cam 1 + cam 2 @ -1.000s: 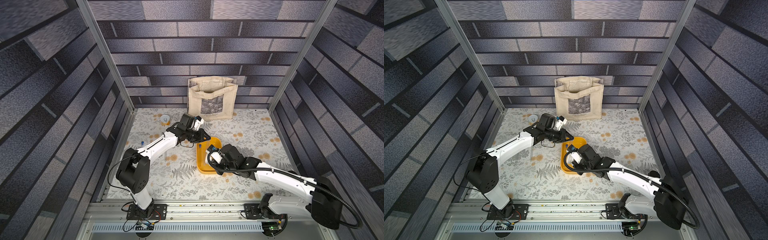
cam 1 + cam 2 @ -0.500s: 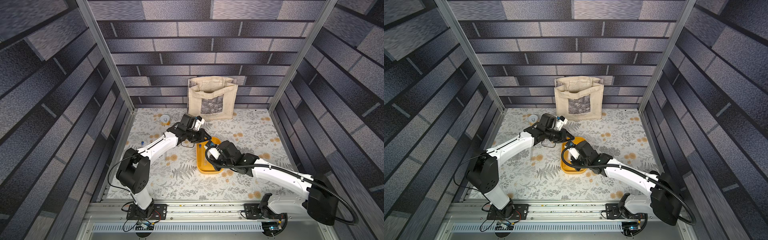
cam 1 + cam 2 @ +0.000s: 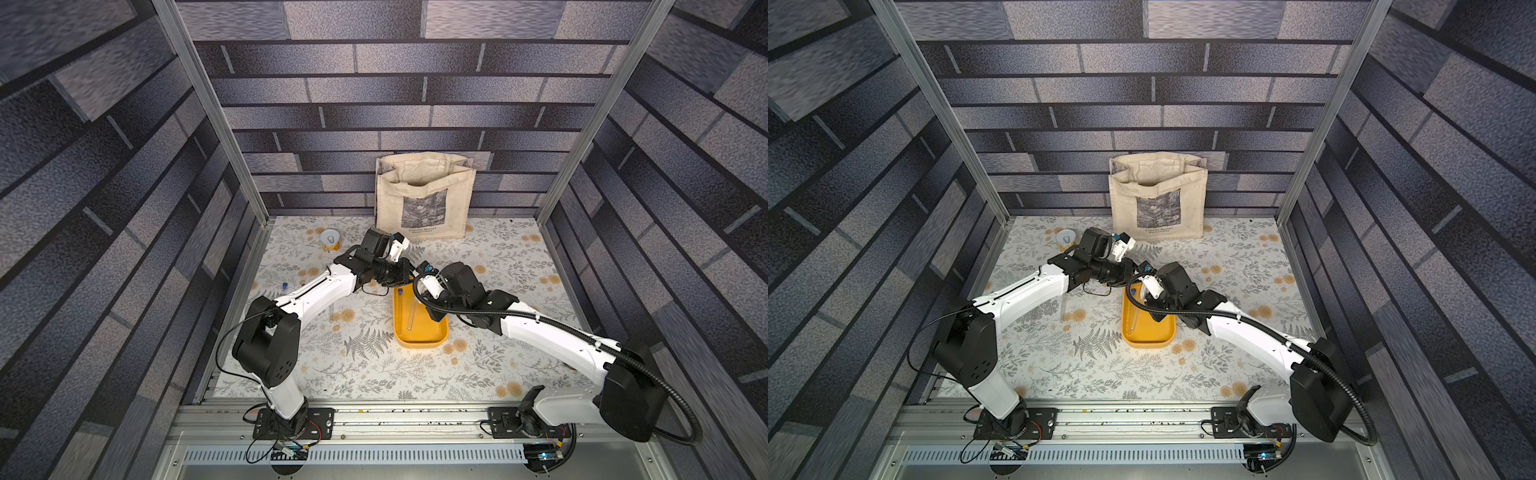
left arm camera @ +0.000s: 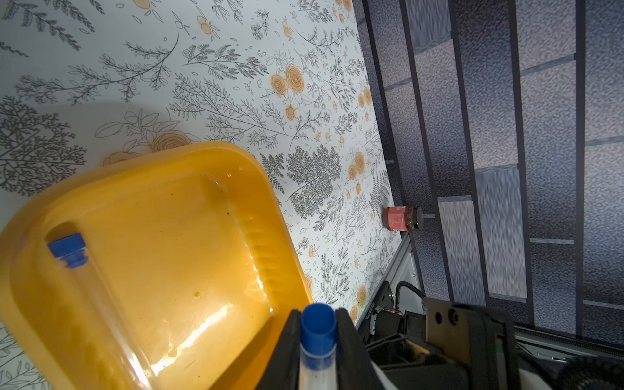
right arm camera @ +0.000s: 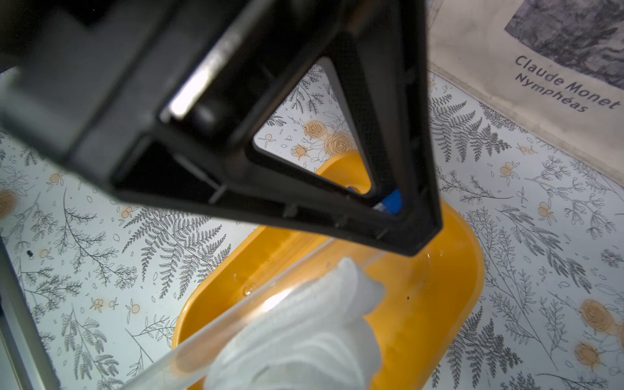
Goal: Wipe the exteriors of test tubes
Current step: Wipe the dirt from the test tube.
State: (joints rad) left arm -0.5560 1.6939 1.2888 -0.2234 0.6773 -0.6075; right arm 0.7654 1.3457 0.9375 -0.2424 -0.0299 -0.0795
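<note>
— Start at the left. What's there?

— A thin pale streak on the worktop [image 3: 519, 365], beside the left arm, looks like a loose tube [image 3: 331, 311], though it's too faint to swear to. Then comes the left gripper [image 4: 317, 314]. Its jaws are pinched tight on the held tube [image 4: 317, 366] just below the blue cap, and the cap sticks out past the fingertips.

— Where is that tube?

— In the air over the far end of the tray [image 4: 216, 152], running from the left gripper toward the right one. A tray tube [image 4: 69, 253] lies inside, cap near the rim.

— And on the right?

— The right gripper [image 3: 419, 278] is hidden from its own camera, but the cloth [image 5: 304, 334] bunches out from it. I take it as clamped shut on the cloth. The cloth lies against the held tube's side, partway along.

— So which step?

— Wiping, I'd say: one arm steadies, the other rubs.

— Next move?

— Slide the cloth along the glass toward the rounded end with light contact. A twist from the left wrist might help it reach all round. The left grip needs to be firm. The glass is slick and held only at one end, so a hard sideways push could lever it loose. The band under the jaws won't get wiped.
</note>
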